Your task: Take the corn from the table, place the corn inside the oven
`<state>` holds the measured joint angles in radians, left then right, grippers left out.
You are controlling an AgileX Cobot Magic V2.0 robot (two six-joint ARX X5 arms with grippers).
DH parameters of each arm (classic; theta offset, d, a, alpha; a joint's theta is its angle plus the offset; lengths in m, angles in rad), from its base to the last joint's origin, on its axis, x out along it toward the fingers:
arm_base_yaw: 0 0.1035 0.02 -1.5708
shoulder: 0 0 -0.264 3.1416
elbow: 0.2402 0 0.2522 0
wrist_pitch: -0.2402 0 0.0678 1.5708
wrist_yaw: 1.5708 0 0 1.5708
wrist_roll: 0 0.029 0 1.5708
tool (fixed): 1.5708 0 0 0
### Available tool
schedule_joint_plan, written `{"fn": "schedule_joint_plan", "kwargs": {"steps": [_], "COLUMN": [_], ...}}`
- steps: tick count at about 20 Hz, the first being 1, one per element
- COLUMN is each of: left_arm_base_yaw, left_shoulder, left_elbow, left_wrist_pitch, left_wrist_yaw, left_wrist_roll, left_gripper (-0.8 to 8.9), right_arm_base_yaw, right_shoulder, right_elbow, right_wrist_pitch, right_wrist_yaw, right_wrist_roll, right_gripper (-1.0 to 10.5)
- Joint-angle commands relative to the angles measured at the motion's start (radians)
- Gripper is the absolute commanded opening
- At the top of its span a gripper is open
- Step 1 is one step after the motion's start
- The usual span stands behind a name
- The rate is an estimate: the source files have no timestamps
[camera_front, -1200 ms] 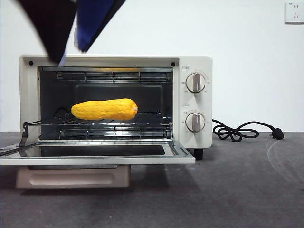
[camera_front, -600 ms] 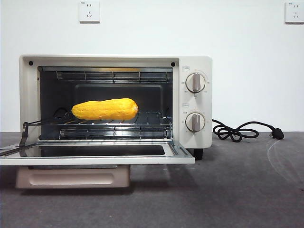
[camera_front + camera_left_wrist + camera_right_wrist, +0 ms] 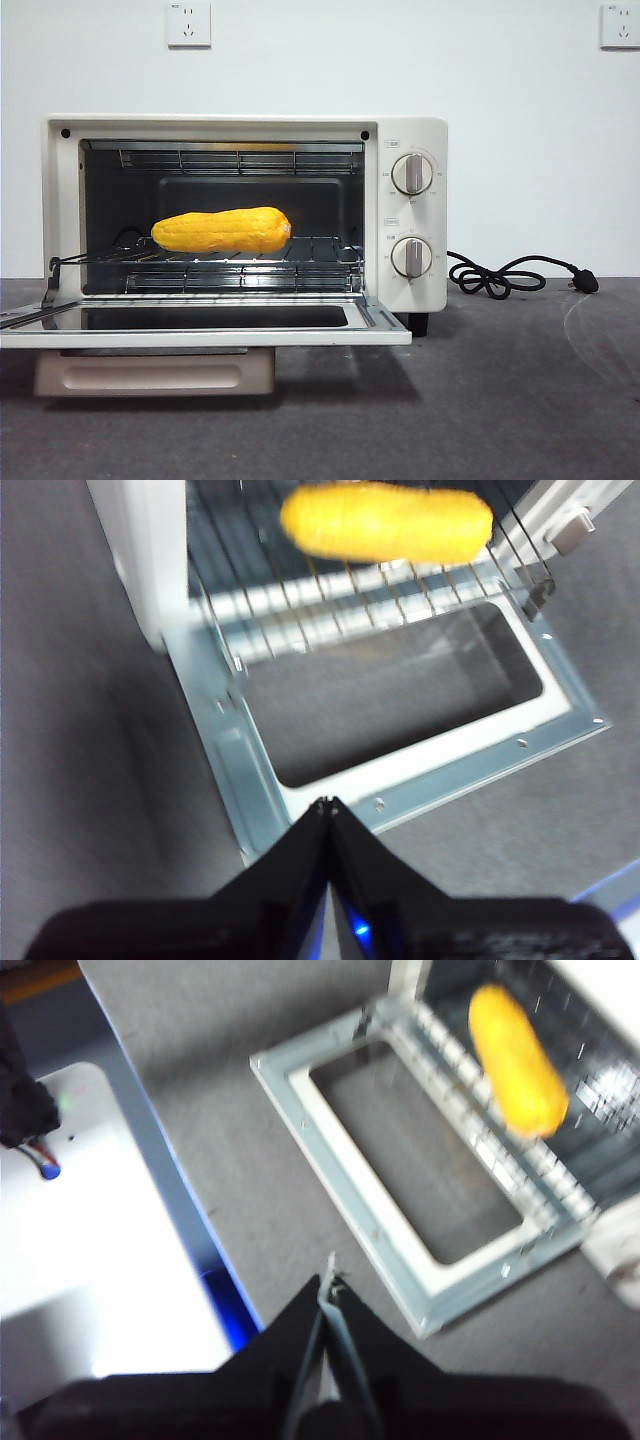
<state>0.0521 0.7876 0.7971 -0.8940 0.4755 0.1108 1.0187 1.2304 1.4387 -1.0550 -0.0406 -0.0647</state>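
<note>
The corn (image 3: 221,230) lies on its side on the wire rack (image 3: 250,262) inside the oven (image 3: 245,215), toward the side away from the knobs (image 3: 411,174), its pale stub end pointing at them. Nothing holds it; by the look of things the placing is done. It sits fairly near the rack's front edge, and since a glossy, tapered cob tends to roll, a knock to the oven or the rack could send it forward onto the door (image 3: 200,325), which hangs open and flat just above the table (image 3: 500,400).

The left gripper (image 3: 328,805) hovers above the door's outer edge with its jaws pressed together and nothing between them. The right gripper (image 3: 331,1282) hangs off to the side over the table near the door's corner, jaws likewise together and empty. Neither shows in the front view. If an arm swings low over the door, it could clip the frame and jolt the rack. The black cord (image 3: 500,275) lies coiled beside the oven, well apart from both arms.
</note>
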Motion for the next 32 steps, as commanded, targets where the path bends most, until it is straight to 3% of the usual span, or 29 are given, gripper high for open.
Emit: {"fn": "schedule_joint_plan", "kwargs": {"steps": [1, 4, 7, 15, 19, 27, 32], "left_arm_base_yaw": [0.119, 0.262, 0.292, 0.297, 0.29, 0.193, 0.139], "left_shoulder": [-0.004, 0.014, 0.116, 0.472, 0.567, 0.643, 0.687], "left_elbow": [-0.064, -0.127, -0.132, -0.132, -0.132, -0.132, -0.132], "left_wrist_pitch": [0.027, 0.086, 0.132, 0.257, 0.328, 0.36, 0.402], "left_wrist_yaw": [0.107, 0.318, 0.344, 0.335, 0.282, 0.125, 0.122], "left_wrist_roll": [-0.029, -0.066, -0.085, -0.132, -0.191, -0.198, -0.22], "left_gripper": [-0.09, -0.09, -0.09, -0.08, -0.08, -0.08, -0.08], "right_arm_base_yaw": [-0.085, -0.217, -0.342, -0.518, -0.529, -0.529, -0.529], "right_shoulder": [0.01, 0.015, 0.015, 0.015, 0.015, 0.016, 0.016], "right_elbow": [-0.007, -0.007, -0.007, -0.007, -0.007, -0.007, -0.007], "right_wrist_pitch": [-0.023, -0.055, -0.077, -0.082, -0.058, -0.043, -0.045], "right_wrist_yaw": [-0.114, -0.344, -0.478, -0.484, -0.484, -0.484, -0.484], "right_wrist_roll": [-0.03, -0.106, -0.174, -0.22, -0.221, -0.22, -0.22], "right_gripper": [-0.1, -0.1, -0.1, -0.1, -0.1, -0.1, -0.1]}}
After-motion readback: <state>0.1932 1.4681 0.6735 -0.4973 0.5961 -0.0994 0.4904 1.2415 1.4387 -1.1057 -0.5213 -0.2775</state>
